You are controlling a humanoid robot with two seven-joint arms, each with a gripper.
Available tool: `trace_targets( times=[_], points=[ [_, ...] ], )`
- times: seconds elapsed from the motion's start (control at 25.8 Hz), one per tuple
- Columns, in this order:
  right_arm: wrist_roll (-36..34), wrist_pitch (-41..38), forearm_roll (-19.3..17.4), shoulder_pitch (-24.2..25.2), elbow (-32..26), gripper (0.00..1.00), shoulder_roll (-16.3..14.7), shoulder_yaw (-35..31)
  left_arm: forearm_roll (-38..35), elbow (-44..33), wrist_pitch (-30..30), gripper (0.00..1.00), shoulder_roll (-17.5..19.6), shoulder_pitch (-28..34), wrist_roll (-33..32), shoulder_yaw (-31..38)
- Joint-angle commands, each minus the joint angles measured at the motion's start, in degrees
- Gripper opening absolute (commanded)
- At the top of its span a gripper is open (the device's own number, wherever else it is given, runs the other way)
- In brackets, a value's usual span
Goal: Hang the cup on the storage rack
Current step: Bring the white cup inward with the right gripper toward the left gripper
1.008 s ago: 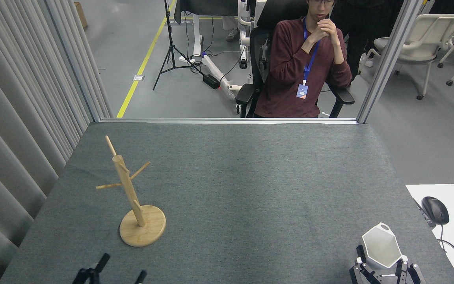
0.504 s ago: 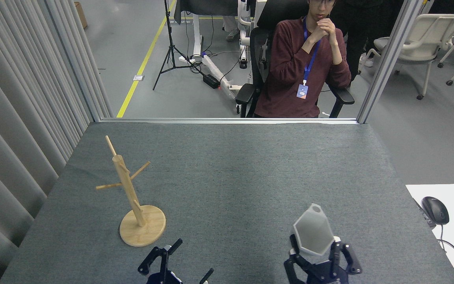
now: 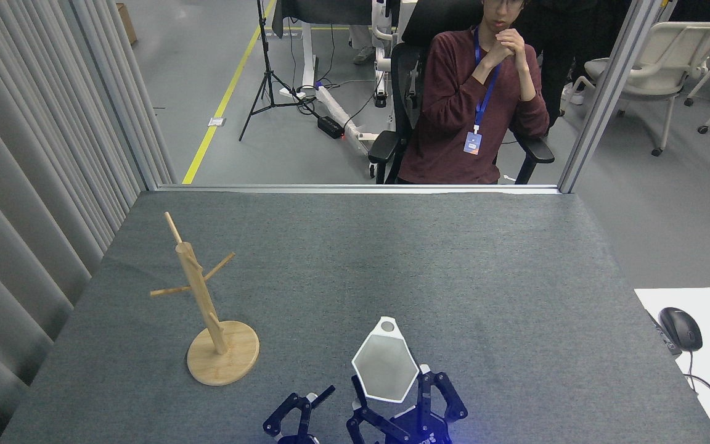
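Head view, 1 of 1. Cup held near the front edge of the table, to the right of the storage rack and well apart from it. Right gripper clenched on the cup's lower body, fingers either side of the faceted wall. Left gripper just left of the cup, fingers spread, holding nothing.

Orientation: hexagonal mouth turned up toward the camera; handle tab with its round hole at the far side, pointing away from the robot, not toward the rack. Long axis from mouth to base apparently running into the gripper, about along the line of sight; exact tilt not determinable.

Handling, judged: rigid, probably light, smooth glazed-looking facets, so liable to slip; likely breakable if dropped. Best hold across 2 opposite flat facets, as now, leaving tab and hole clear for a peg.

Rack: upright on a round base, thin pegs angled upward, none bearing anything. Seated person beyond the table's far edge.
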Motion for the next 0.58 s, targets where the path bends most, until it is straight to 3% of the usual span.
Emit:
trace_targets(
  times=[0.0, 0.43, 0.54],
  points=[
    [-0.2, 0.1, 0.2, 0.5, -0.1, 0.59, -0.3, 2.1, -0.2, 0.3, 0.2, 1.00, 0.0, 0.0, 0.0, -0.2],
    [-0.7, 0.1, 0.2, 3.7, -0.2, 0.59, -2.2, 4.0, -0.1, 0.3, 0.2, 1.00, -0.1, -0.1, 0.0, -0.2],
    [-0.6, 0.5, 0.7, 3.8, -0.2, 0.59, -2.2, 7.1, -0.1, 0.2, 0.2, 1.00, -0.1, -0.1, 0.0, -0.1]
  ],
)
